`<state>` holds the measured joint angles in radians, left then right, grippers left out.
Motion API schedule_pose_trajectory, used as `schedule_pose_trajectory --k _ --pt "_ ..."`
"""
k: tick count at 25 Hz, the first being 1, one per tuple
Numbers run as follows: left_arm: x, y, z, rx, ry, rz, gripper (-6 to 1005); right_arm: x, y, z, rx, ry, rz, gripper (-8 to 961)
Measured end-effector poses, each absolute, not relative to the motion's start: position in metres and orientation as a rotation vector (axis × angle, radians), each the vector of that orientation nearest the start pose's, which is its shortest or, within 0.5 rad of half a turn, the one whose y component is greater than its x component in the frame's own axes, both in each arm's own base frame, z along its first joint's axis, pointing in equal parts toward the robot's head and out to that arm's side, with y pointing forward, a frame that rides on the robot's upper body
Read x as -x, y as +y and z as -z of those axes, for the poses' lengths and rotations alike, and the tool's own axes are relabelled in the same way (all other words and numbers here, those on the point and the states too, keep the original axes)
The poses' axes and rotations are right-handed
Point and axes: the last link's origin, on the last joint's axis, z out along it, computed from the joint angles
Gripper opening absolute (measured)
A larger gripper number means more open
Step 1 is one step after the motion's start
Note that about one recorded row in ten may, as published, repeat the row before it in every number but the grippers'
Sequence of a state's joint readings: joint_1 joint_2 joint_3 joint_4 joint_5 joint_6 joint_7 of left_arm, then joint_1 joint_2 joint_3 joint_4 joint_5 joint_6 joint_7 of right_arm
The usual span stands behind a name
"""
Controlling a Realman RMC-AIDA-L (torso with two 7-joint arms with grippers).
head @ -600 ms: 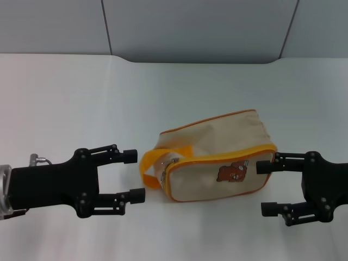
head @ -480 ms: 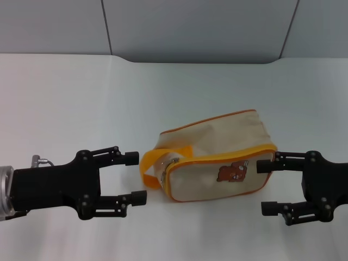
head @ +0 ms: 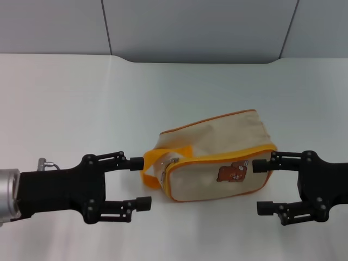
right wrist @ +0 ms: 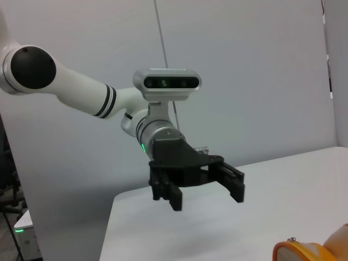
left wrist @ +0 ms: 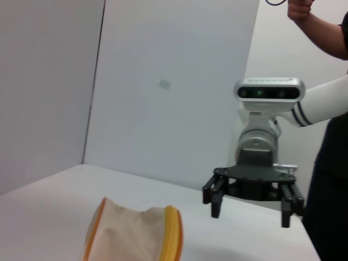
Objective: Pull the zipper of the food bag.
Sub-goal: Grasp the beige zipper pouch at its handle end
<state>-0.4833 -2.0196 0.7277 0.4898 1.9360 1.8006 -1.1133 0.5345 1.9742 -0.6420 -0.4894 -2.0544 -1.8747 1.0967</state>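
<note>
The food bag lies on its side on the white counter, in the middle, between the two arms. The left end effector is wide open and empty, right at the yellow loop handle. The right end effector is open and empty too, with its upper finger close to the other end of the bag.

To do this well, one arm should hold the bag so it cannot slide. The other should pinch only the small silver slider on the zipper, not the fat handle.

The pull tab is tiny and hard to see. Both wrist views show just a corner of the bag.
</note>
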Motion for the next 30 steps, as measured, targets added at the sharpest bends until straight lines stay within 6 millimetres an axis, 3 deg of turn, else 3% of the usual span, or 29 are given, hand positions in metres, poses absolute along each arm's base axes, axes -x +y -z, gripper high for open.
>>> schedule_pose_trajectory --k 12,19,25,30 --pt "0.274 0.302 0.063 2.800 -0.620 0.715 795 -0.267 0.292 -0.022 2.920 0.291 -0.896 801" --pt "0.270 0.317 0.079 2.736 -0.680 0.659 760 -0.267 0.292 -0.023 2.894 0.279 -0.918 802" --pt "0.270 0.324 0.078 2.656 -0.698 0.698 731 -0.268 0.291 -0.024 2.861 0.267 -0.938 802" --pt "0.268 0.325 0.078 2.655 -0.688 0.708 519 -0.269 0.290 -0.024 2.853 0.268 -0.941 801"
